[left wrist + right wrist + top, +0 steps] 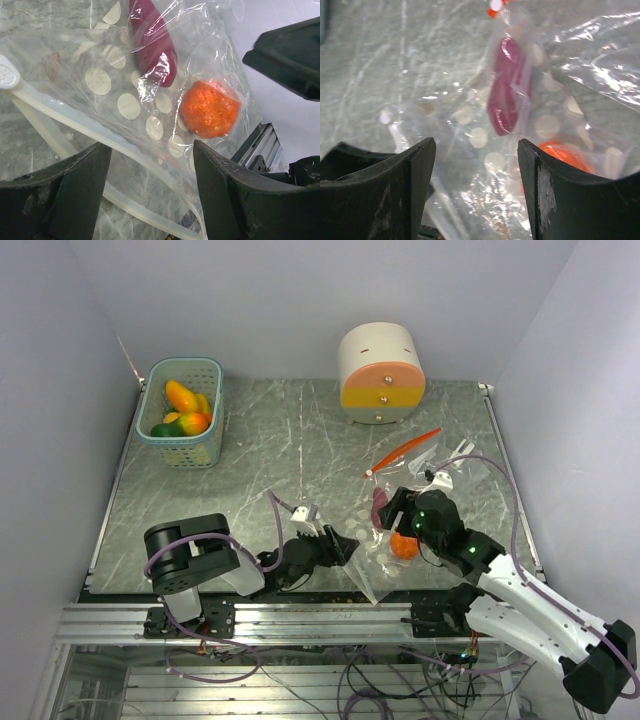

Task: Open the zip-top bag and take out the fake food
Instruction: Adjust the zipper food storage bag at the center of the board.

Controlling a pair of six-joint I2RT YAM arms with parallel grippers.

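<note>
Top view. Bag crumpled on worktop, near right, between the two arms. Inside: purple piece, and nearer, orange piece. Left claw low at bag's left edge, spread. Right claw over bag from the right, also spread, nothing pinched. Orange strip just far of bag, maybe its slider end; cannot tell. Basket far left with fruit in it: likely the drop spot, so task judged partly done, two pieces left. Container far centre, well apart from the work.

Left wrist. Fingers wide, zip rail crossing the gap, no squeeze on it. Probably parked there to pin or lift the mouth side while the other arm reaches in. Shown here and not from top: a second rail lying apart from the first, so mouth judged open. Also both pieces clearly under film, near each other, not touching.

Right wrist. Fingers wide, nothing between them but film. Purple piece centred beyond the gap, so probably lined up as next grab. Orange piece half hidden by the right finger. Blurred; mouth not readable here. Only view giving that line-up.
</note>
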